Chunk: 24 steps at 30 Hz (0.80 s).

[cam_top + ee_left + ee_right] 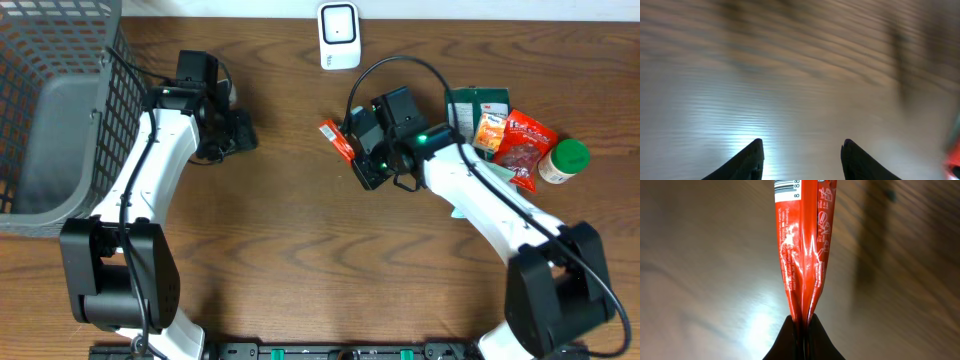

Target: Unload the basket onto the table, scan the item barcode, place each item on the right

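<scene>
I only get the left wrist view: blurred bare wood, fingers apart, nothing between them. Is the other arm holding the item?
Observer: Yes. The right end effector is shut on one end of a red packet.
Operator: Any barcode showing?
Observer: Partly. The right wrist view shows a barcode at the packet's far end, cut off by the frame.
Operator: Is there a scanner?
Observer: A white scanner-like device stands apart from the packet, near the top of the overhead view.

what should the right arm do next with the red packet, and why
Probably carry the red packet left to the left gripper, to hand it over: the right gripper is shut on the packet's end, and the packet is short of the scanner.
</scene>
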### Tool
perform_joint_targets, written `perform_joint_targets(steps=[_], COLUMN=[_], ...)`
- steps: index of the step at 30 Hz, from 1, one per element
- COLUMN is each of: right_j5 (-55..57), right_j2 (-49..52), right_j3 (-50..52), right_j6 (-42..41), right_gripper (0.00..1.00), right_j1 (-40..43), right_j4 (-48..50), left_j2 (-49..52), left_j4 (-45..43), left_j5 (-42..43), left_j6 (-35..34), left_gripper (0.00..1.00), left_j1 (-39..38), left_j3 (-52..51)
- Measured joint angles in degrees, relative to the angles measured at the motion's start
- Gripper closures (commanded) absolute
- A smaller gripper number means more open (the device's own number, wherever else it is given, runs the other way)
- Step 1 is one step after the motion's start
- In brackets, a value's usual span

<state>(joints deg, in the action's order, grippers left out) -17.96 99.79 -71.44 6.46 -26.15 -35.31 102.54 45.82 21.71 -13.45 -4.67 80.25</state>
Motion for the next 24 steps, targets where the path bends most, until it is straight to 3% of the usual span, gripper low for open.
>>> perform_joint_targets(steps=[9, 21, 24], right_j5=[-12.5, -17.0, -17.1], right_j2=[-0.8, -0.8, -0.8], right_j3=[0.0, 0.0, 0.0], right_j6=[-7.1, -12.9, -14.0], right_gripper=[0.99, 0.99, 0.99], right_j1=[-0.6, -2.6, -3.0], right_j4=[3.5, 13.1, 15.3], left_j2=[0.0, 0.0, 0.0], left_j4=[-6.5, -7.1, -7.5], left_j5=[22.4, 30.1, 30.6], left_j6=[1.9, 1.9, 1.9], left_gripper=[0.46, 0.47, 0.64], left_j1=[0.0, -0.8, -1.5], left_j3=[0.0, 0.0, 0.0])
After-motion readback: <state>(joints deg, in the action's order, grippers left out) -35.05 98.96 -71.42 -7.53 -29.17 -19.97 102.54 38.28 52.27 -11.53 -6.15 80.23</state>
